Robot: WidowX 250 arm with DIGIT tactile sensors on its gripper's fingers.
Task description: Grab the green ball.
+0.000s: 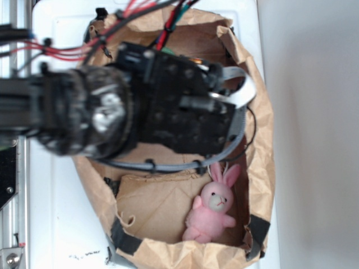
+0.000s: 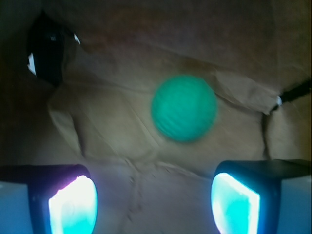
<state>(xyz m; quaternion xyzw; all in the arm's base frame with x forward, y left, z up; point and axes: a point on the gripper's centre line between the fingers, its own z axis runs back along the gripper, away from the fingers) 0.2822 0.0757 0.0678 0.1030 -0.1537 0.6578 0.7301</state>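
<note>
Exterior view: the black WidowX arm [image 1: 112,112] reached in from the left edge of the frame and ran roughly horizontal across the upper middle, blurred, with its wrist section over the upper half of a crumpled brown paper-lined bin [image 1: 263,168] patched with black tape at the lower corners. Red, black and green cables [image 1: 162,22] ran off the arm toward the top of the frame, and a grey cable loop [image 1: 168,166] hung below the wrist. The arm body hid the gripper and the bin floor under it in this view. A pink plush bunny with upright ears [image 1: 213,213] sat on the paper floor in the lower right part of the bin, clear of the arm. Wrist view: the gripper [image 2: 153,202] pointed at the brown paper floor, with two fingers [image 2: 73,204] at the lower left and lower right corners, pads glowing cyan-white. Jaws stood wide apart with nothing between them. The small mint-green ribbed round ball [image 2: 184,108] lay on the paper just right of frame centre, above the gap between the fingers and apart from both, slightly blurred. A patch of black tape [image 2: 46,53] showed in the upper left of the wrist view, another dark strip [image 2: 295,92] at the right edge.
</note>
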